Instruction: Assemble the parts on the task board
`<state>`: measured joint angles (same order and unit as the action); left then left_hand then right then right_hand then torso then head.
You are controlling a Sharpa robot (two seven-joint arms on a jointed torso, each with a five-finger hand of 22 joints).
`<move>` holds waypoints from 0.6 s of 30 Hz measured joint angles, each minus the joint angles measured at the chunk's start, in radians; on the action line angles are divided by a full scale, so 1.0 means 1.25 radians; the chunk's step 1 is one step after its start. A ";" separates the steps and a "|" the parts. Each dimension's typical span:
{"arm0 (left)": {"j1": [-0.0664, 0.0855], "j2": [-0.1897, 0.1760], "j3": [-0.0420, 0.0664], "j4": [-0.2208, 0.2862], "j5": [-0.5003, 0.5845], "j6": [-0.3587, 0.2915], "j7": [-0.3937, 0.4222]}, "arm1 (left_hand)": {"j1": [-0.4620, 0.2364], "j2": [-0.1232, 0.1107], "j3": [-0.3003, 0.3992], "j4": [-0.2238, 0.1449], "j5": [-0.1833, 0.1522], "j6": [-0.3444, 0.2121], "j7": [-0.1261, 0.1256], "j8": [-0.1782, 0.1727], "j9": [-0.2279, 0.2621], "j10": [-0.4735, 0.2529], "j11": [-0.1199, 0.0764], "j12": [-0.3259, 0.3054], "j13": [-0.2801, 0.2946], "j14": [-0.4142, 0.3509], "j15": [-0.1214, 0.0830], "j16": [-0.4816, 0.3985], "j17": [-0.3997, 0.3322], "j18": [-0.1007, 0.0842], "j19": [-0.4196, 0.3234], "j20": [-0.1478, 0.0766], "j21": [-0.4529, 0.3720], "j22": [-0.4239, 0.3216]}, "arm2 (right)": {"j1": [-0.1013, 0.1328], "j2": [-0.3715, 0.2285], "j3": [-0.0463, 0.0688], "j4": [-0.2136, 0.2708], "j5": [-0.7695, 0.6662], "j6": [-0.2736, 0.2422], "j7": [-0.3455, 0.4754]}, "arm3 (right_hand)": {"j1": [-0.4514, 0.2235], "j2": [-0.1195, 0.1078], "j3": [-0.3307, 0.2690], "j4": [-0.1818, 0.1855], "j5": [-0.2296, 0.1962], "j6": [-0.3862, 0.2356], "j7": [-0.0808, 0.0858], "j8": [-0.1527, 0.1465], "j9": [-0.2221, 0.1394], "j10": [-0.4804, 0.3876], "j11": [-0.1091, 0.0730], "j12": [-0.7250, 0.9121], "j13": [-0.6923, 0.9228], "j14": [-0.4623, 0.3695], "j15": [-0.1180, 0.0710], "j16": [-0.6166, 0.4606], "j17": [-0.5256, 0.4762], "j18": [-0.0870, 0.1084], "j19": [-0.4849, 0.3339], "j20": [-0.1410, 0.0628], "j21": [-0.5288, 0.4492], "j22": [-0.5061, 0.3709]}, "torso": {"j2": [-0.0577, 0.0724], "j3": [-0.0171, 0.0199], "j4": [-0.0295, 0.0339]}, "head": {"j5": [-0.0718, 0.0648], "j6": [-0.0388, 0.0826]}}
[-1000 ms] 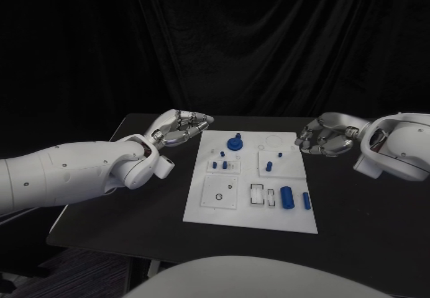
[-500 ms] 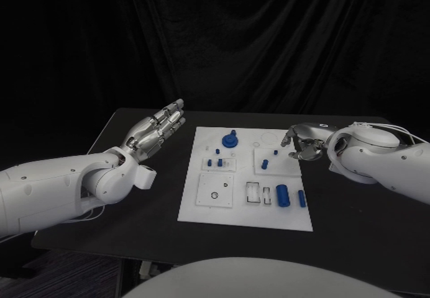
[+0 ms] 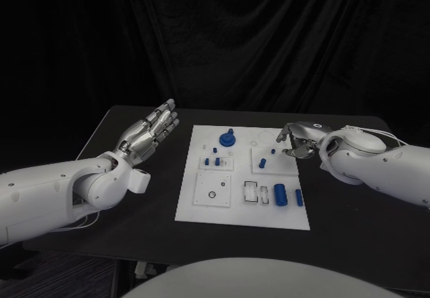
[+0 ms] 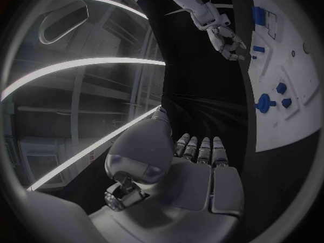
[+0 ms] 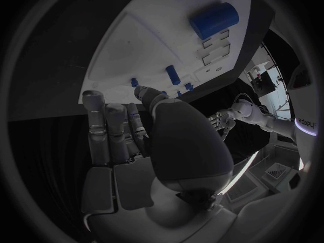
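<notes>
The white task board [image 3: 202,208] lies mid-table, also seen in the left wrist view [image 4: 297,108] and the right wrist view [image 5: 148,43]. On it are a blue knob [image 3: 227,140] [image 4: 264,102] at the far end, small blue pegs [image 3: 214,162], a single peg [image 3: 263,164], a thick blue cylinder [image 3: 280,194] [image 5: 214,19] and a slim blue piece [image 3: 298,197]. My left hand [image 3: 150,130] is held flat beside the board's far left, fingers straight, holding nothing. My right hand [image 3: 296,139] [image 4: 227,39] hovers at the board's far right edge, fingers bent downward, nothing visible in them.
The black table [image 3: 358,211] has bare surface on both sides of the board. A dark curtain hangs behind its far edge. My right forearm [image 3: 376,161] lies over the table's right side.
My left hand has opened further into a flat, straight-fingered pose. My right hand has moved lower at the board's far right edge. The camera has shifted slightly.
</notes>
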<state>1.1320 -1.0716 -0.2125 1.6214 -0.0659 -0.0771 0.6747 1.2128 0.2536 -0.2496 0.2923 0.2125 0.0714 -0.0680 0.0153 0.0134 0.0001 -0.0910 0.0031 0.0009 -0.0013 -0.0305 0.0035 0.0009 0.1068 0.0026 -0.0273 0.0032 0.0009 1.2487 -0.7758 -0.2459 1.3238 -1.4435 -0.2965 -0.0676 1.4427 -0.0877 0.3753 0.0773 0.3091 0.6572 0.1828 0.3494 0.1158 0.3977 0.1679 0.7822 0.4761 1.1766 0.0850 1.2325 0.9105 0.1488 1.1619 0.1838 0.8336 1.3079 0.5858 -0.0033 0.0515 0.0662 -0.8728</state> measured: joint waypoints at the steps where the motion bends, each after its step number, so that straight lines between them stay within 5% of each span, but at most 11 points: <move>1: 0.000 -0.001 0.000 0.000 0.001 0.000 0.000 | 0.003 0.003 -0.001 -0.001 0.008 0.000 0.000 0.000 0.000 0.000 0.006 0.000 0.000 0.000 0.000 0.000 0.000 0.000 0.000 0.000 0.000 0.000 | 0.000 0.001 0.000 -0.002 0.002 -0.004 0.003 | -0.001 0.001 0.000 0.000 0.000 0.000 0.000 0.000 0.000 0.003 0.000 0.000 -0.003 0.004 0.000 0.003 0.002 0.000 0.003 0.001 0.005 0.000 | 0.000 0.0001 -0.0005 | 0.000 0.000; 6: 0.000 -0.003 0.000 0.000 0.003 0.000 0.001 | 0.036 0.015 -0.003 -0.003 0.049 0.006 -0.009 0.000 0.000 0.000 0.039 0.000 0.000 0.000 0.000 0.000 0.000 0.000 -0.003 0.010 0.000 0.000 | -0.002 0.012 0.001 -0.014 0.013 -0.015 0.018 | -0.013 0.007 0.005 0.005 0.019 0.000 0.000 0.000 -0.003 0.048 -0.003 -0.001 -0.034 0.020 -0.006 0.019 0.006 0.000 0.023 -0.003 0.026 0.000 | -0.001 0.0015 -0.0032 | 0.001 0.000; 10: 0.000 -0.004 0.000 0.000 0.004 0.001 0.001 | 0.069 -0.002 -0.006 -0.023 0.049 0.018 -0.008 0.000 0.002 0.000 0.039 0.000 0.000 0.001 0.015 0.000 0.000 0.000 -0.003 0.029 0.000 0.000 | -0.006 0.025 0.001 -0.030 0.023 -0.013 0.031 | -0.022 0.009 0.010 0.010 0.028 0.004 -0.002 0.004 -0.003 0.070 -0.005 -0.013 -0.054 0.026 -0.006 0.023 0.002 0.000 0.028 -0.003 0.034 0.000 | -0.001 0.0009 -0.0048 | 0.000 0.000; 18: 0.000 -0.005 0.000 -0.003 0.005 0.001 0.001 | 0.078 -0.004 -0.005 -0.034 0.065 0.025 -0.001 0.000 0.002 0.000 0.039 0.000 0.000 0.001 0.016 0.000 0.000 0.000 -0.001 0.031 0.000 0.000 | -0.025 0.047 0.002 -0.064 0.035 -0.002 0.050 | -0.039 0.000 0.028 0.006 0.028 0.028 0.004 0.004 -0.004 0.137 -0.010 -0.054 -0.111 0.054 -0.009 0.040 0.006 0.000 0.060 -0.008 0.062 0.000 | 0.000 -0.0030 -0.0048 | -0.001 0.000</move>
<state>1.1314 -1.0781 -0.2123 1.6179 -0.0599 -0.0756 0.6763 1.3108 0.2481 -0.2561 0.2493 0.2933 0.1024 -0.0698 0.0153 0.0161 0.0002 -0.0419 0.0032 0.0010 0.0003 -0.0105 0.0035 0.0014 0.1070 0.0009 0.0110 0.0032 0.0011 1.2168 -0.7172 -0.2433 1.2434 -1.4003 -0.2992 -0.0057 1.3934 -0.0875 0.4109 0.0849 0.3443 0.6916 0.1880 0.3539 0.1108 0.5689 0.1556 0.7143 0.3378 1.2435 0.0733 1.2830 0.9185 0.1487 1.2376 0.1742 0.9109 1.3077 0.5854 -0.0070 0.0455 0.0646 -0.8728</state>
